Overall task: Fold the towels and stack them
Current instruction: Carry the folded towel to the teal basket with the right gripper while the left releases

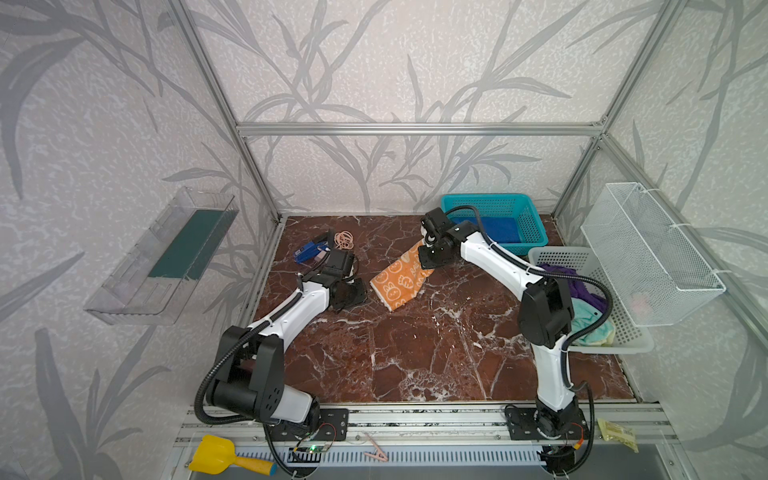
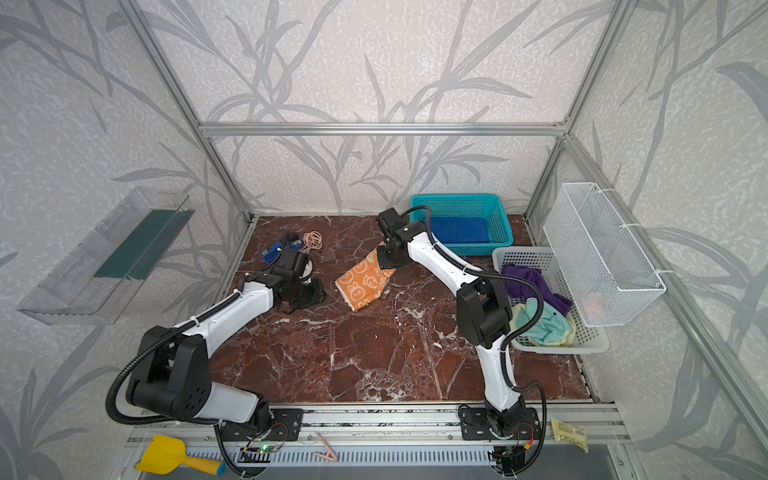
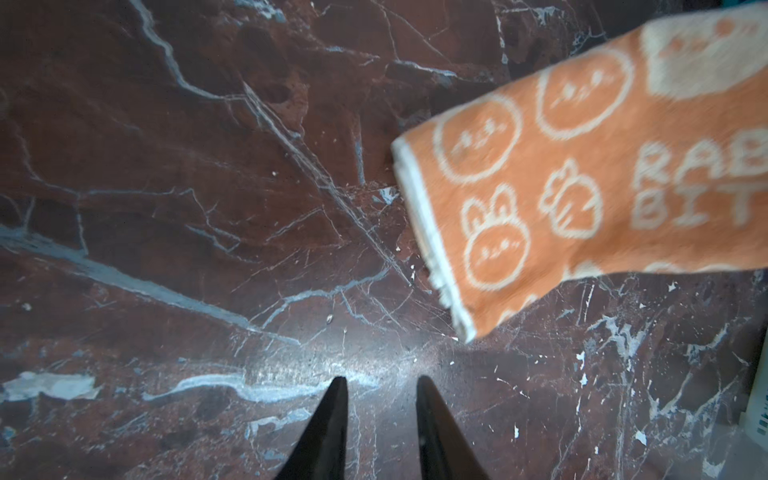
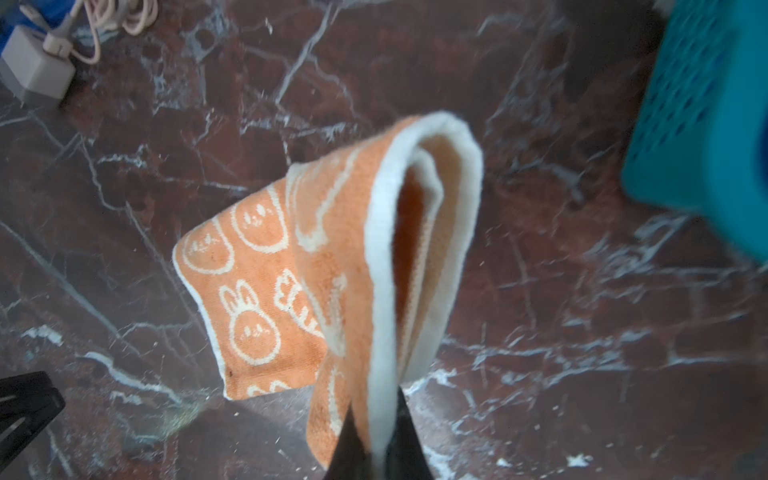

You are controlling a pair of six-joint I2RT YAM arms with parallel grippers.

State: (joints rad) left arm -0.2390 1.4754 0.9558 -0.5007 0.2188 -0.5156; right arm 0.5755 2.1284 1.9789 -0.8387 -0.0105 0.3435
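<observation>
The orange towel (image 1: 397, 284) (image 2: 360, 286) with white rabbit prints hangs folded over from my right gripper (image 4: 376, 405), which is shut on its white-edged hem (image 4: 382, 291). Its low end slants down to the marble table (image 1: 415, 357). My left gripper (image 3: 381, 380) is open and empty, low over bare marble a little left of the towel's (image 3: 582, 174) free end. A blue towel (image 1: 496, 229) (image 2: 459, 230) lies flat in the teal basket (image 1: 484, 198). Purple (image 1: 577, 282) and yellow-and-teal (image 1: 590, 326) towels lie crumpled in the white basket (image 1: 557, 251).
A blue gadget (image 1: 307, 251), a charger (image 4: 35, 70) and a coiled cord (image 1: 344, 240) lie at the back left. A wire basket (image 1: 648, 257) hangs on the right wall, a clear shelf (image 1: 162, 257) on the left. A yellow scoop (image 1: 216, 455) lies on the front rail.
</observation>
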